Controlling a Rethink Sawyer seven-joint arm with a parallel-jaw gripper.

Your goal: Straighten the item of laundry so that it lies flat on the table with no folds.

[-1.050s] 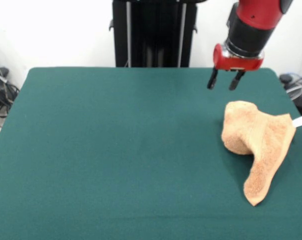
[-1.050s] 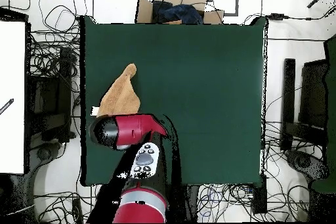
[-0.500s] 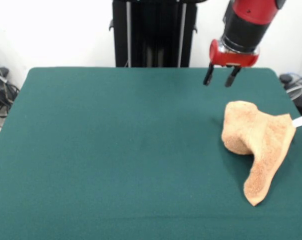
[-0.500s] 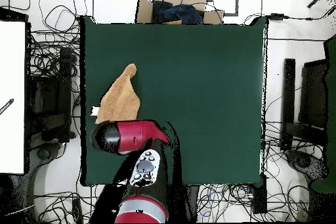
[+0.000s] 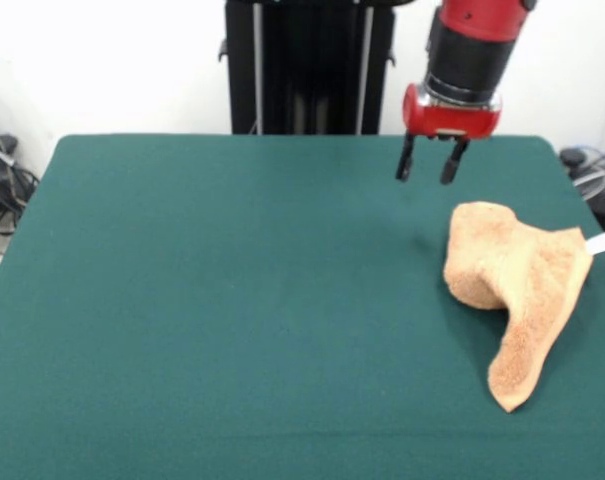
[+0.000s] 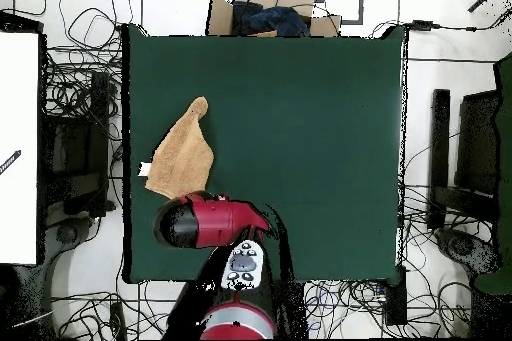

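Towel [image 5: 517,285] crumpled near table [image 5: 232,300] right edge, tag [image 5: 599,243] showing; gripper [image 5: 425,168] raised clear, wide open, holding nothing

matt, dark green cloth over the table [image 5: 232,300]. rough, nubbly terry on the orange-tan towel [image 5: 517,280], with a smooth white tag [image 5: 599,243]. glossy red and matt black casing above the gripper [image 5: 426,166].
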